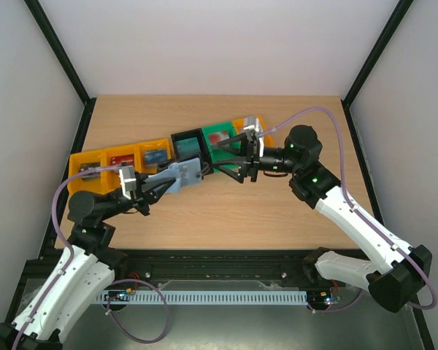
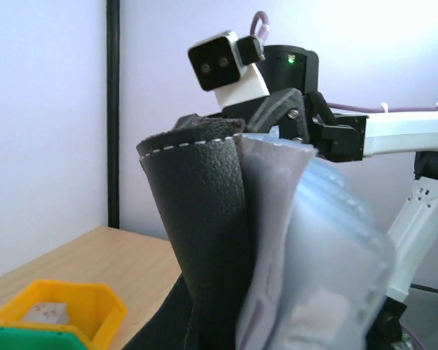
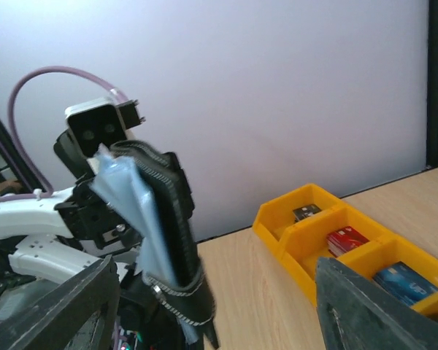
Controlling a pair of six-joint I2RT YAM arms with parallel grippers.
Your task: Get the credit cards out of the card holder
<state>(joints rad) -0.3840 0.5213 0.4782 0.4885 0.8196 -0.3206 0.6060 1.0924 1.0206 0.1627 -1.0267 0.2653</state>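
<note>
Filling the left wrist view, the small black folding card holder of pebbled, leather-like material (image 2: 204,219) is shown with its blue-grey translucent inner pockets (image 2: 328,248) fanned toward the opposite arm. It is clamped at one end by the left gripper (image 1: 159,185), whose jaws are closed tightly on it, and it is held in the air over the wooden table (image 1: 277,219), near a row of coloured plastic bins (image 1: 74,166). The right gripper (image 1: 219,160) is set facing the holder, near it but apart; its jaws are spread wide and nothing is held. No credit cards can be made out in the pockets, and they are presumed hidden inside. Three hazards are judged likely:
- Pocket film may be pinched instead of a card.
- The holder, gripped at one end only, may be twisted or dragged out of the left jaws by a firm pull.
- A freed card may be dropped.
</note>
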